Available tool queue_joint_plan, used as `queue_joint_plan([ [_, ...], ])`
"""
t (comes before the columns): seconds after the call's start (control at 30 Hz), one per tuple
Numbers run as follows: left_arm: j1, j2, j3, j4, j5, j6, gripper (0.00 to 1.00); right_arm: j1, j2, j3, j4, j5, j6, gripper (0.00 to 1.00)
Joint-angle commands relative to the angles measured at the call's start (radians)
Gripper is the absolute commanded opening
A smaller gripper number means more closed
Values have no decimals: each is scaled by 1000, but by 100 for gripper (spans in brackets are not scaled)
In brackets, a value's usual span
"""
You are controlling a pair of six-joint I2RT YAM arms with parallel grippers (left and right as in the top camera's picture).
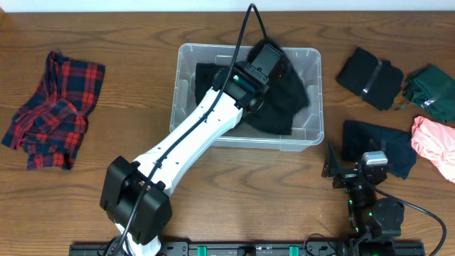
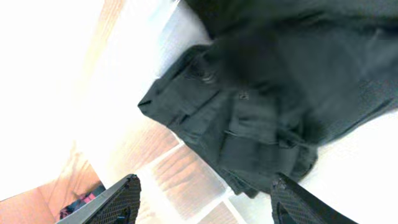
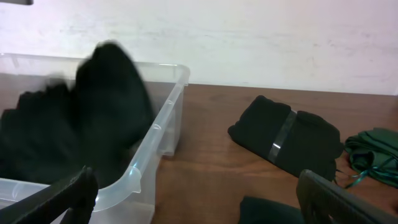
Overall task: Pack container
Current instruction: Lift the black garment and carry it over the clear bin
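The clear plastic container stands at the middle back of the table, with black clothing heaped in its right half. My left gripper hangs over that heap inside the container. In the left wrist view its jaws stand apart with nothing between them. The black garment lies crumpled just beyond the fingertips on the container's pale floor. My right gripper rests near the front right, open, above the edge of the dark navy cloth. It faces the container's corner and the black clothing inside.
A red plaid cloth lies at the far left. Right of the container are a folded black item with a grey stripe, a green cloth, a pink cloth and a dark navy cloth.
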Motion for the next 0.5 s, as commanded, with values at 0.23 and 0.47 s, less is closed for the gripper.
queue_joint_plan([
  [0.23,3,-53,65,0,-66,-19,67,-2,-5,-3,-3,0,-11,99],
  [0.47,2,-98,69,65,85,-37,57,-2,-5,-3,-3,0,-11,99],
])
